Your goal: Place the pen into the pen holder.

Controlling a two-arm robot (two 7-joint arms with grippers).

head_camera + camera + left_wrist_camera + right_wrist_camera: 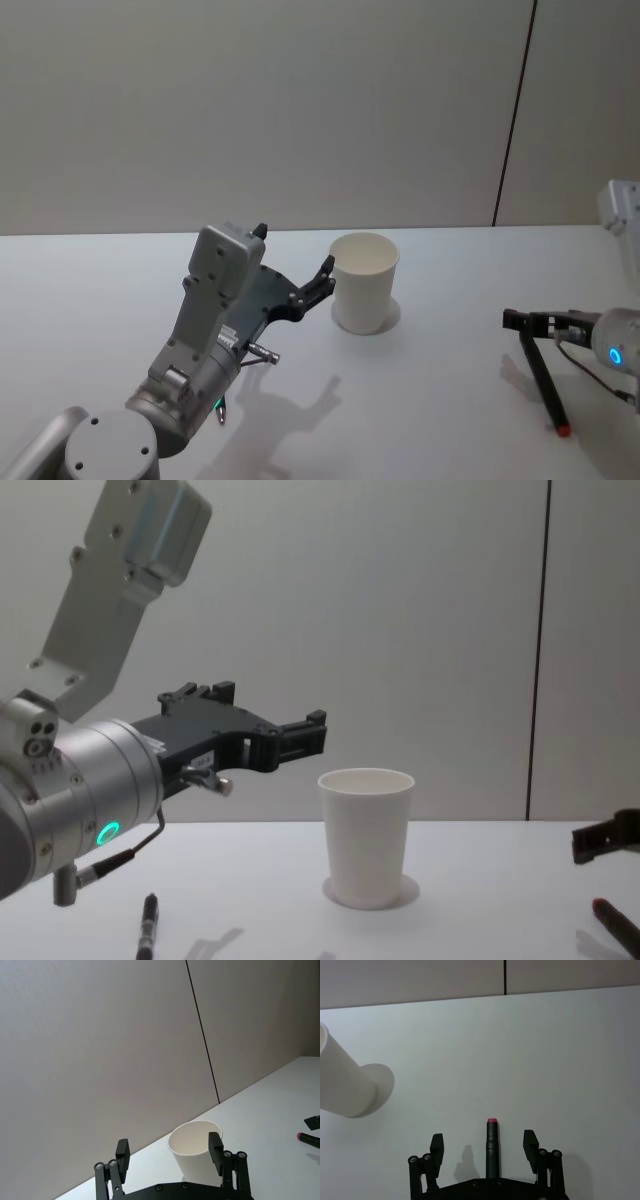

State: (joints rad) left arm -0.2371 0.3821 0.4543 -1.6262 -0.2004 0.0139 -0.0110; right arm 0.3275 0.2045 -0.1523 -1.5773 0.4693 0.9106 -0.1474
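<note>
Pale grey wall [300, 100] panels stand behind a white tabletop [450, 420]. The right end effector [484, 1137] hangs low over the pen [492, 1147] with its fingers [530, 1141] spread wide. The black barrel lies between them on the tabletop, touching neither pad, its red end pointing away from the wrist. The pen holder [365, 285], a white paper cup, stands upright well off to that end effector's side.

The left end effector [169, 1141] is also spread wide and empty. It is raised a little above the pen holder's rim, with the pen holder just ahead of its fingertips. I cannot tell whether one tip brushes the paper wall. A second pen [148, 925] lies on the tabletop beneath the left arm, untouched.

The step in hand looks like the pick. To do it well, the right end effector should drop straight until its pads bracket the barrel near mid-length. It should then close squarely so the pen neither rolls nor skids out. Once lifted, the pen wants tipping upright before it travels, and release should wait until its lower end is inside the rim. The pen holder looks light and empty, so a glancing touch could topple it. The left end effector seems well placed to steady it.
</note>
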